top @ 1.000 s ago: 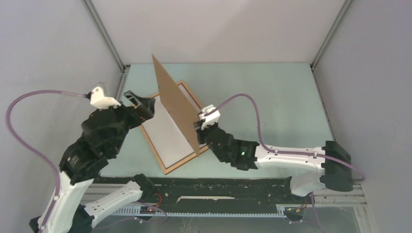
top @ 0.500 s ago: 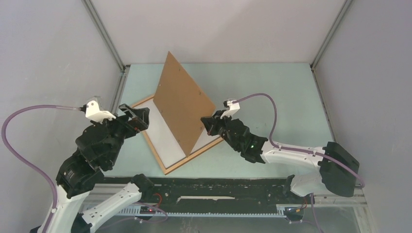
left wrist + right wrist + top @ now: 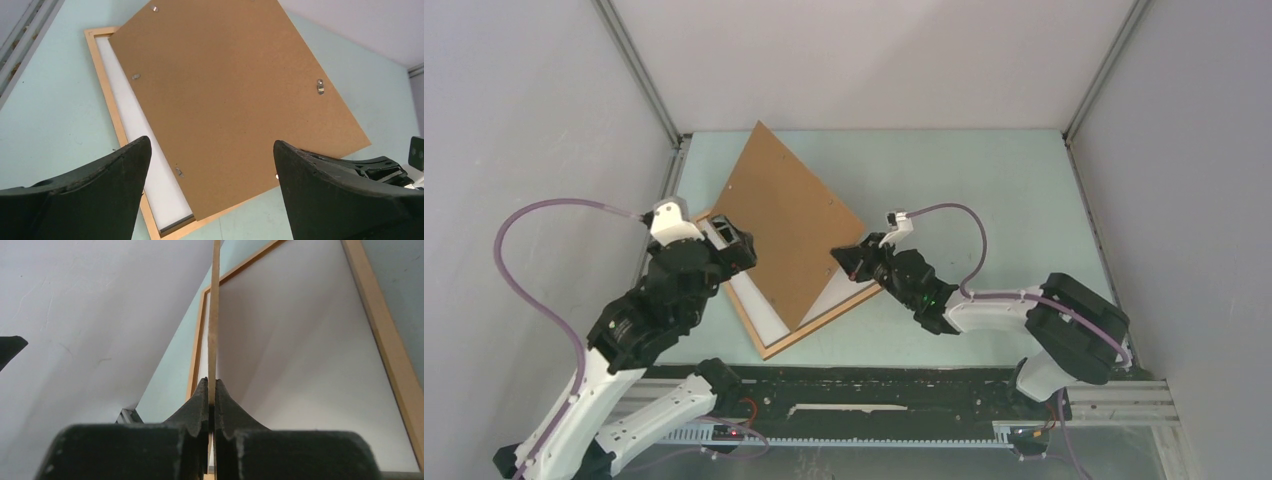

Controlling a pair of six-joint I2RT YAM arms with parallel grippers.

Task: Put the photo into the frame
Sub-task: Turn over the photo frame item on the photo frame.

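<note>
The photo (image 3: 761,312) is lying inside the frame (image 3: 824,322) with its plain white back facing up; the printed side is not showing. The frame is lying flat on the pale green table (image 3: 984,200), left of centre, turned at an angle to the table edges.

A brown hardboard backing board (image 3: 789,225) is leaning over the frame and covering most of the photo. Its near corner is sitting low at the frame's near rail, though contact there cannot be confirmed, and its far corner is standing raised. Small metal clips (image 3: 135,76) and a hanger tab (image 3: 320,86) are showing on its upper face.

The right gripper (image 3: 849,258) is clamping the board's right edge, with both fingers pinching the thin panel edge-on. The left gripper (image 3: 734,240) is hovering at the frame's left side, jaws spread fully apart and holding nothing. It is pointing toward the board and touching neither the board nor the frame.
</note>
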